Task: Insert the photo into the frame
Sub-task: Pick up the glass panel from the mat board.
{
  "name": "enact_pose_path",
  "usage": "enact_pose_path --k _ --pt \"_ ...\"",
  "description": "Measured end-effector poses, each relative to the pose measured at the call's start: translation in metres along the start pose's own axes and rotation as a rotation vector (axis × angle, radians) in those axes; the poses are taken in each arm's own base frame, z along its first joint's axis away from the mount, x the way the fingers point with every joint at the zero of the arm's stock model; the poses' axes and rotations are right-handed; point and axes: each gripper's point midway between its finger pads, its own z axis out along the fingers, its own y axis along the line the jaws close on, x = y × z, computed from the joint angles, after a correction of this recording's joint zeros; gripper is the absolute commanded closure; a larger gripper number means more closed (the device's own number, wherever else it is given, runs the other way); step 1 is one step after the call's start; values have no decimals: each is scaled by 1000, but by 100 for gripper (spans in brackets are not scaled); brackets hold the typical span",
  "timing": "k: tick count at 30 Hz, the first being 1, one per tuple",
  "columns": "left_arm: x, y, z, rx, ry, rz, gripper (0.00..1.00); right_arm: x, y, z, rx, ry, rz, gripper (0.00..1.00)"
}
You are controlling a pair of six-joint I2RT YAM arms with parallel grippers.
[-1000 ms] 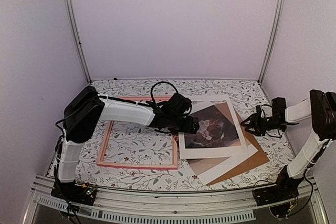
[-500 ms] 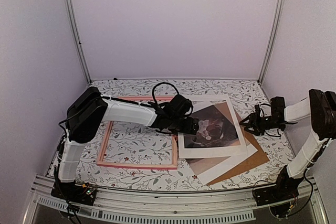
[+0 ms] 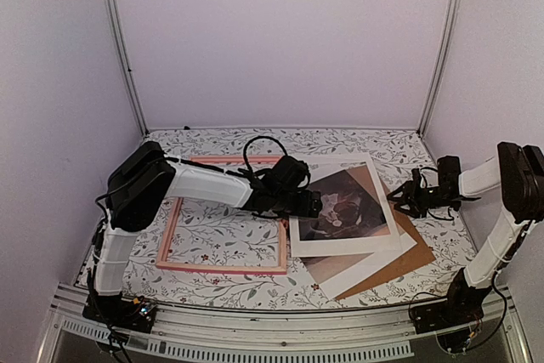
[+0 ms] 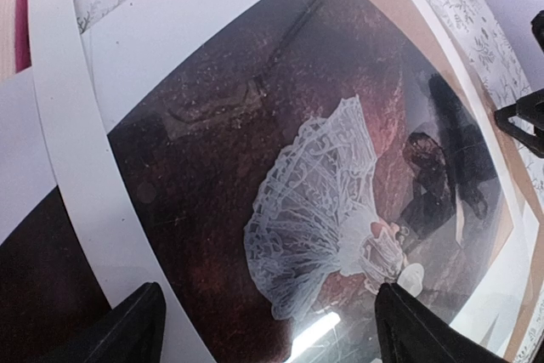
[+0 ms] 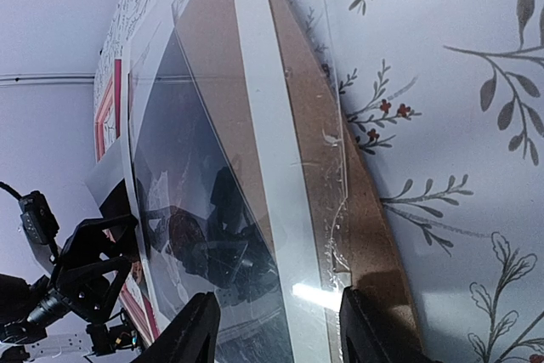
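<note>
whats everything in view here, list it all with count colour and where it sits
frame: 1, pink, flat on the table, left of centre
mat: 1, white, on the stack right of the frame
photo: 1, dark reddish brown with a white-dressed figure, under the mat, showing through its window
board: 1, brown, bottom of the stack, sticking out at the right
clear sheet: 1, see-through, over the stack's right edge
table: 1, white with leaf print, under everything
left hand: 1, black, open, over the mat's left edge
right hand: 1, black, open, at the stack's right edge
</note>
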Motion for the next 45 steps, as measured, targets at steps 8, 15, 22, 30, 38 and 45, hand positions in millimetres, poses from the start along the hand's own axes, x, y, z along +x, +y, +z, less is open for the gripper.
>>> enact_pose_path --k 8,15,22,30,38,45 --pt "0 1 -3 19 -29 -21 13 -28 0 1 57 -45 -11 44" --pt "0 1 -5 21 -31 -23 13 -77 9 7 74 -97 -39 43" --pt "1 0 -5 28 -26 -22 13 -101 -2 29 80 -84 -23 42" --pt "1 0 -4 30 -25 -23 13 -108 -3 39 58 -64 -10 46" --pt "1 0 -4 31 -25 -22 13 -100 2 44 -7 -12 16 48" --pt "1 1 -5 35 -30 -22 13 -95 7 47 -74 21 51 50"
